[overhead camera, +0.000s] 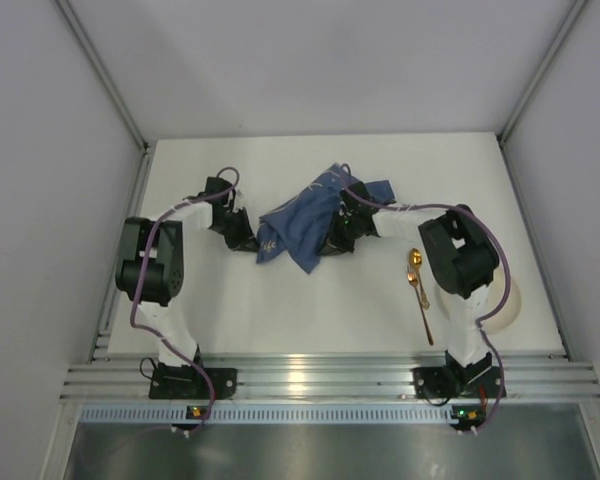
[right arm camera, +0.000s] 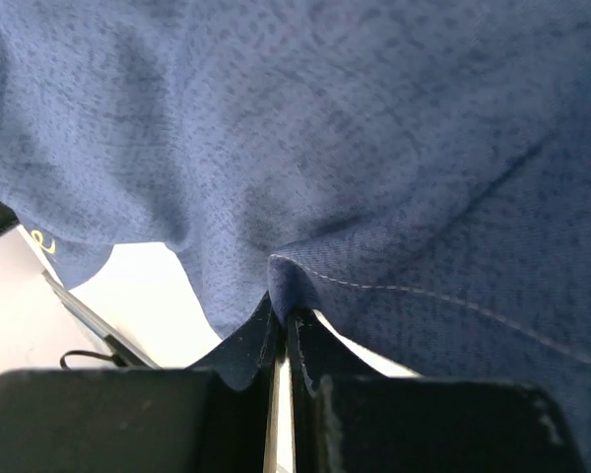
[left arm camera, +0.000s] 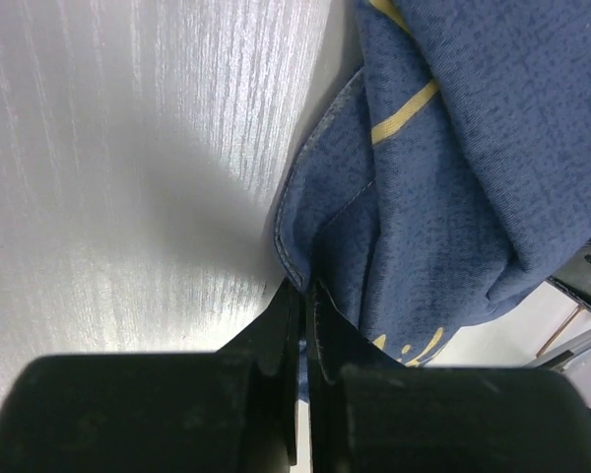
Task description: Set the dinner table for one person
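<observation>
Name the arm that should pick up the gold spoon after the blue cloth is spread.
Right. The slim gold metal spoon lies on the matte white tabletop beside the right arm, far from the left gripper. Both grippers clamp the crumpled blue cloth.

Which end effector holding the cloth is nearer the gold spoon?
The right end effector, shut on the blue cloth's right side; the gold spoon lies beside that arm. The left end effector grips the opposite end.
</observation>
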Controlling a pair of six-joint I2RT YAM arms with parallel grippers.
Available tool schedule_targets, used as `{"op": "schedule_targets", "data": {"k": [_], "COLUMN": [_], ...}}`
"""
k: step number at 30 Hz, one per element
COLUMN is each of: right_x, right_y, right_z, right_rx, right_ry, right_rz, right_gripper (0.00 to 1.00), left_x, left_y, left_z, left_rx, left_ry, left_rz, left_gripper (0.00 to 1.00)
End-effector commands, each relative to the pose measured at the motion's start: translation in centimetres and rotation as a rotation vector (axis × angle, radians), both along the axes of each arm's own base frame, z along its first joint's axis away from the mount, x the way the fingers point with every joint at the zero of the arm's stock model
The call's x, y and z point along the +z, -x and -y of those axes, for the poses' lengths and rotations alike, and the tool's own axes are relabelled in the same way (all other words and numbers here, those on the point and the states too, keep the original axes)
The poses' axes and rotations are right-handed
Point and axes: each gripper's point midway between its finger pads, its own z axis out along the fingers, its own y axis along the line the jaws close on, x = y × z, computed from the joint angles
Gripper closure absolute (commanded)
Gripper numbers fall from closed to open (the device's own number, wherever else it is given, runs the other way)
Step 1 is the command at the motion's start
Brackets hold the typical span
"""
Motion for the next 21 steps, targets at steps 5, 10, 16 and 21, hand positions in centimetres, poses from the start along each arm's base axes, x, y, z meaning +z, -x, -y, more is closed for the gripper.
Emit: {"op": "schedule_targets", "data": {"k": [5, 10, 16, 21], "right_x": [7.5, 15.9, 25.2, 33.1], "right_y": [-4.9, -11.5, -17.8, -22.4], "right_z": [3.3, 6.4, 9.1, 10.3], "right_rx": [-0.061, -0.121, -0.194, -0.175], "right_ry": [-0.073, -0.152, -0.302, -0.571], "right_rz": [0.118, 0.25, 0.343, 0.485], "right_gripper": [1.0, 1.0, 1.0, 1.0], "left_x": [6.1, 13.7, 24.2, 32.1], "left_y": [-4.4, -9.2, -15.4, -20.0], "left_z": [-3.4, -7.6, -8.3, -7.5], "left_rx": [0.165, 0.318, 0.423, 0.41], "left_ry": [0.005, -0.007, 0.054, 0.154], "left_rz": [0.13, 0.312, 0.554, 0.729], "left_gripper": [1.0, 1.0, 1.0, 1.0]}}
